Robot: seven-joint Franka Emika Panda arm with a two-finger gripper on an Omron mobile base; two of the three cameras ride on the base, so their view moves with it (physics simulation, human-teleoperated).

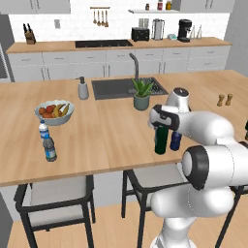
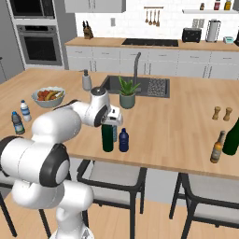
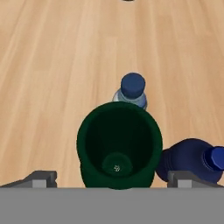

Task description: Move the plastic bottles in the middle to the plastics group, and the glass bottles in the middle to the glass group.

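The tall dark green wine bottle (image 1: 160,142) (image 2: 108,138) stands near the island's front edge. From above, its body and neck top (image 3: 117,151) lie between my gripper's (image 3: 113,177) two fingertips, which are spread wide on either side, open. The hand (image 1: 163,119) (image 2: 110,117) hovers over the bottle's neck. A squat navy bottle (image 1: 176,141) (image 2: 123,140) (image 3: 190,158) stands right beside it. The slim pale-blue bottle with blue cap (image 3: 132,89) is just behind it. The plastics group (image 1: 47,140) (image 2: 21,116) stands far left. A dark glass bottle (image 2: 232,136) stands at the far right.
An amber bottle (image 2: 216,147) stands by the dark glass one. A potted plant (image 1: 142,94) (image 2: 127,93), sink (image 1: 127,88), soap dispenser (image 1: 83,88) and fruit bowl (image 1: 54,112) lie behind. Wooden shakers (image 1: 224,100) (image 2: 222,113) sit to the right. Stools (image 1: 58,196) stand under the island edge.
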